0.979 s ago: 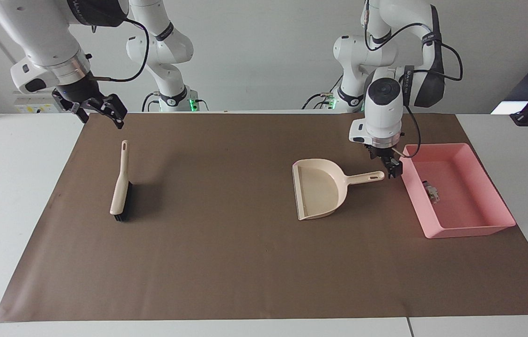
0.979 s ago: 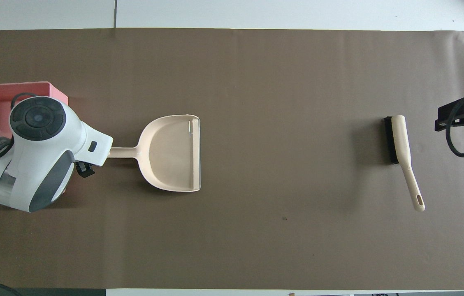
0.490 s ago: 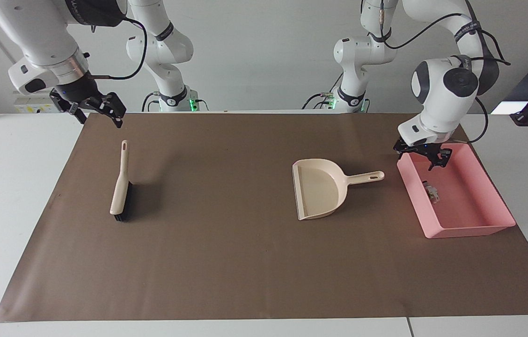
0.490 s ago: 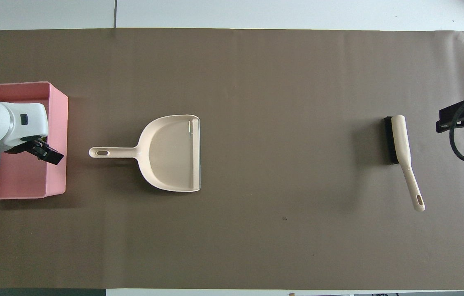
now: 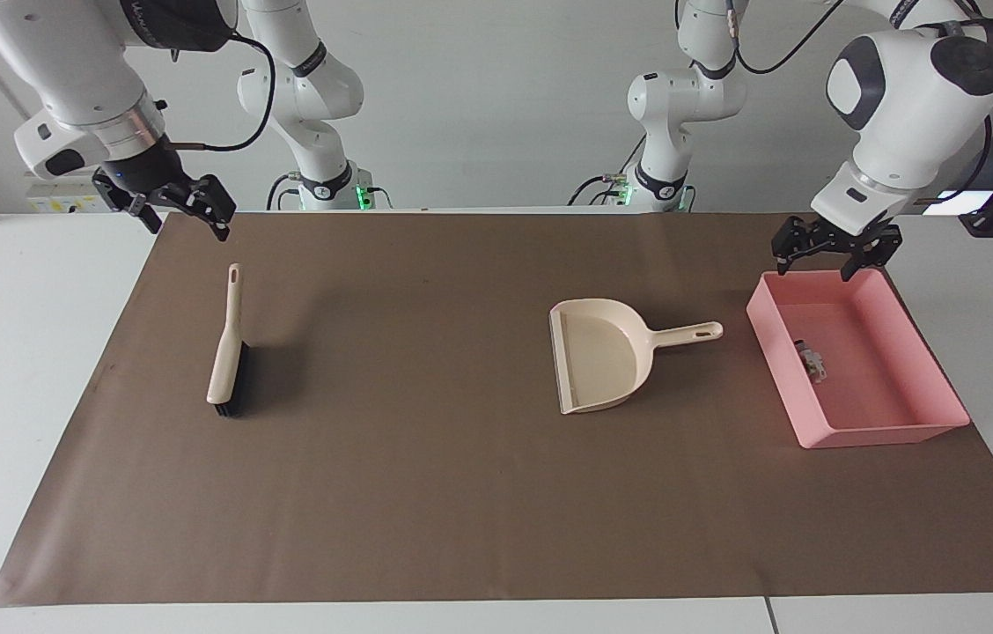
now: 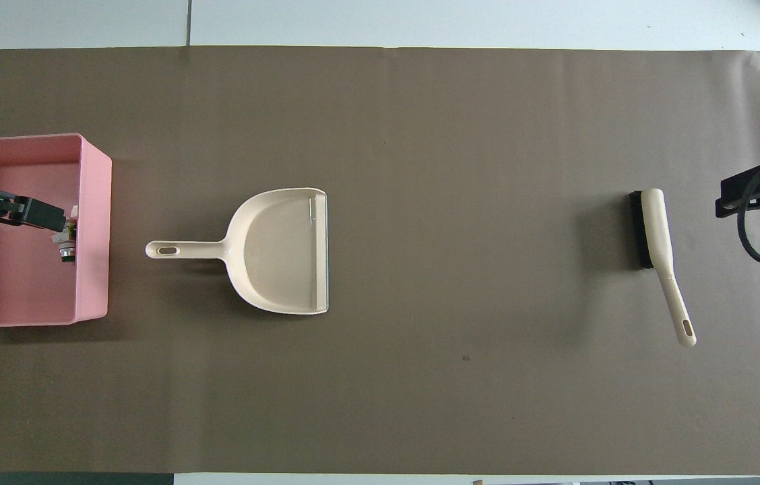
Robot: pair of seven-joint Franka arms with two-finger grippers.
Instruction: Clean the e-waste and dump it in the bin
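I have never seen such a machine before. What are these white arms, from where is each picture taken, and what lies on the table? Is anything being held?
These are two robot arms, each ending in a two-finger grasping tool. One picture is taken from across the table, facing the robots; the other looks down from above the robots' own end, so the sides are swapped between them.

On the brown mat lie a beige dustpan, a hand brush toward the right arm's end, and a pink bin toward the left arm's end. A few tiny pieces of e-waste lie inside the bin.

Nothing is held. The left tool hangs open over the bin's edge nearest the robots. The right tool hangs open in the air, over the right arm's end of the mat, near the brush head.
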